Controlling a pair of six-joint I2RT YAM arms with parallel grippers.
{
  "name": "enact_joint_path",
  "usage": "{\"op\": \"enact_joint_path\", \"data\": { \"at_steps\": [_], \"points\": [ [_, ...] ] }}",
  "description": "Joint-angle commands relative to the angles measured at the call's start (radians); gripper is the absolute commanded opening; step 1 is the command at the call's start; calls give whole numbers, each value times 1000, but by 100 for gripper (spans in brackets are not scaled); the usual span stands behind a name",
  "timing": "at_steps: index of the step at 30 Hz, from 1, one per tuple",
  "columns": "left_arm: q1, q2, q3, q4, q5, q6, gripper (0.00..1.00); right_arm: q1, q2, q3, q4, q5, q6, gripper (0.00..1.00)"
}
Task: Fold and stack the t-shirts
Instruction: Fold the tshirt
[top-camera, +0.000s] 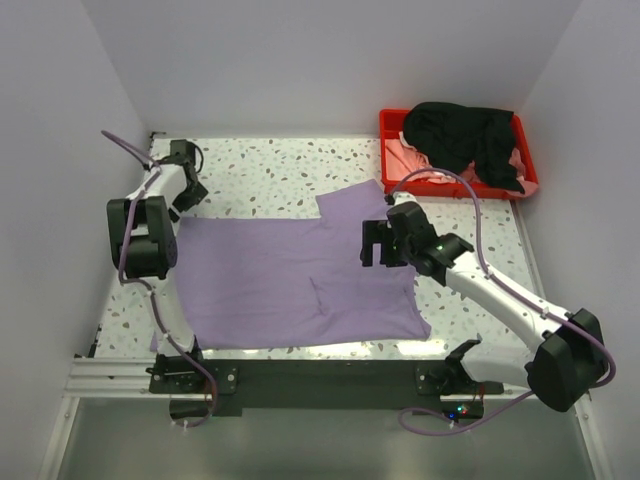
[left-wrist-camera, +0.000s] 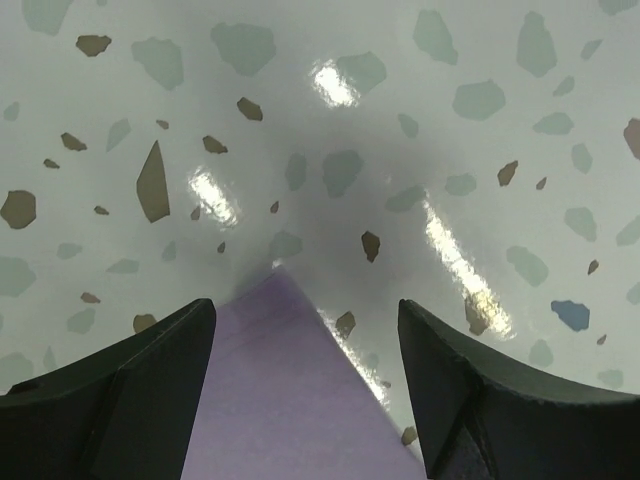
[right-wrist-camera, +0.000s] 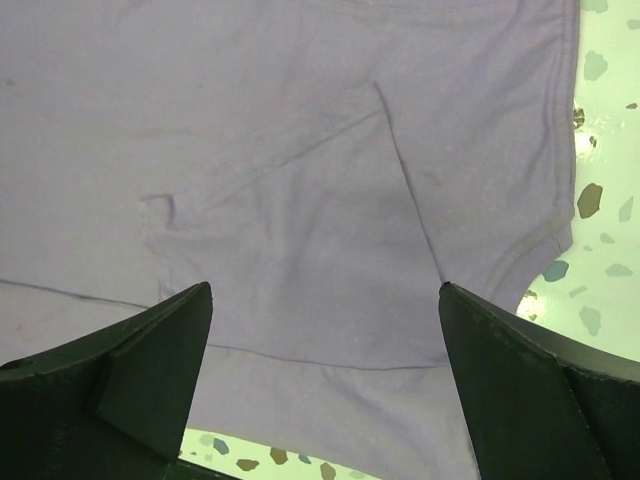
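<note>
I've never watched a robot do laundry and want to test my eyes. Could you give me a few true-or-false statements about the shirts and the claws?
1. The purple shirt lies spread out on the table. True.
2. The black shirt lies on the table too. False: it sits in the red tray, on top of the pink shirt.
3. The left claw is open over a corner of the purple shirt. True.
4. The right claw is shut on the purple shirt. False: it is open over the shirt, gripping nothing.
</note>
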Motion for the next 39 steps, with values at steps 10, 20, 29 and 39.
{"op": "enact_joint_path", "data": {
  "at_steps": [10,20,29,39],
  "points": [
    [30,121,78,-51,-19,24,61,-13,-35,-40,-41,32,-16,99],
    [28,45,-88,-34,-2,-2,48,-14,-35,-30,-49,50,-20,99],
    [28,1,-142,-26,-51,4,41,-16,-1,-19,-24,21,-23,99],
    [28,22,-82,-15,-23,33,4,-28,115,88,-12,90,-48,99]
  ]
}}
